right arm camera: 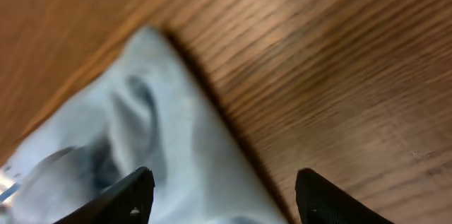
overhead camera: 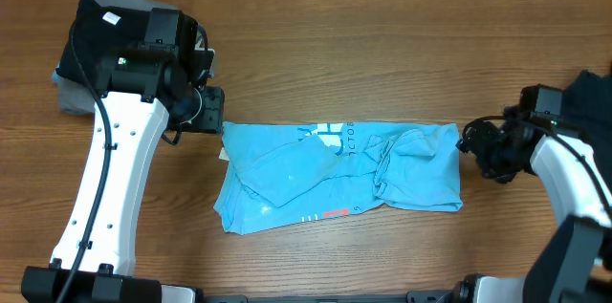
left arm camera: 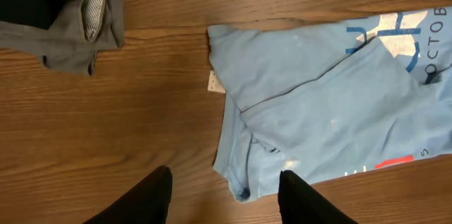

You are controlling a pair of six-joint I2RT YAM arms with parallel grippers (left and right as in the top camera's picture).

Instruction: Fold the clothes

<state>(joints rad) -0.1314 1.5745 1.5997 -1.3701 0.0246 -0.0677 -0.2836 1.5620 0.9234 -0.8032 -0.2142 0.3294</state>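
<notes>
A light blue T-shirt (overhead camera: 335,164) with pale print lies partly folded and rumpled across the middle of the table. My left gripper (overhead camera: 212,112) hovers at its top left corner, open; in the left wrist view the shirt (left arm camera: 332,104) lies ahead and its near corner sits between my spread fingers (left arm camera: 152,196), untouched as far as I can see. My right gripper (overhead camera: 469,139) is at the shirt's right edge. In the right wrist view it (right arm camera: 222,196) stands open over a blue corner of the shirt (right arm camera: 141,132), gripping nothing.
A pile of black and grey clothes (overhead camera: 81,54) lies at the back left, behind the left arm, and also shows in the left wrist view (left arm camera: 70,19). A dark garment (overhead camera: 593,93) sits at the right edge. A white tag (left arm camera: 215,81) pokes from the shirt.
</notes>
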